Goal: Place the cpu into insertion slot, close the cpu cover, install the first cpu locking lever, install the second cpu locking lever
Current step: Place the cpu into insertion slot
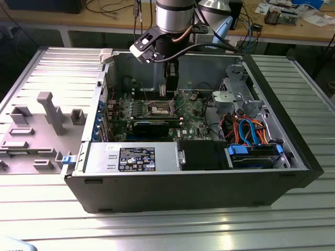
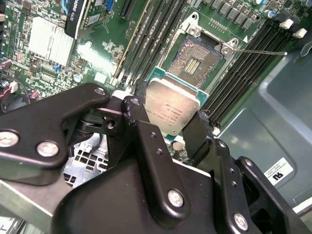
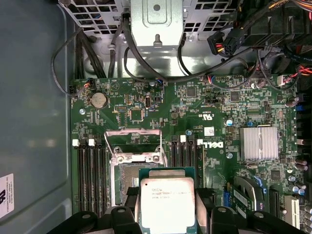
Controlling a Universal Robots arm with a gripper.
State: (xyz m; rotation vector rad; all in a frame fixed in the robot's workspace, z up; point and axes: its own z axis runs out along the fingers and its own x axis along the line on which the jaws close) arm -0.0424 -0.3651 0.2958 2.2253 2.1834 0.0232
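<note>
One cpu, square, dull silver lid up. It is clamped by two opposite edges between the black fingers of the gripper, whose jaws are closed on it.

- **Location:** held above the motherboard inside the open computer case. It sits just beside the insertion slot and overlaps one of its edges in both wrist views. The slot lies mid-board between two banks of memory slots.
- **Slot condition:** the tan-gold centre is bare. The cpu cover is tipped up along the slot's far edge, and one locking lever is swung out as a thin rod.
- **Step, judged:** the first of four, placing the chip. It appears unseated and offset from the slot.
- **Requirement, judged:** centre the chip over the slot with corners matched, then bring it down level without dragging it across the contacts.
- **Orientation:**
  - The flat face is roughly level with the board, with the underside presumably facing it.
  - Being square, it has no long axis.
  - Its edges run about parallel to the slot's rim and the memory slots.
  - A corner key mark cannot be made out.
</note>
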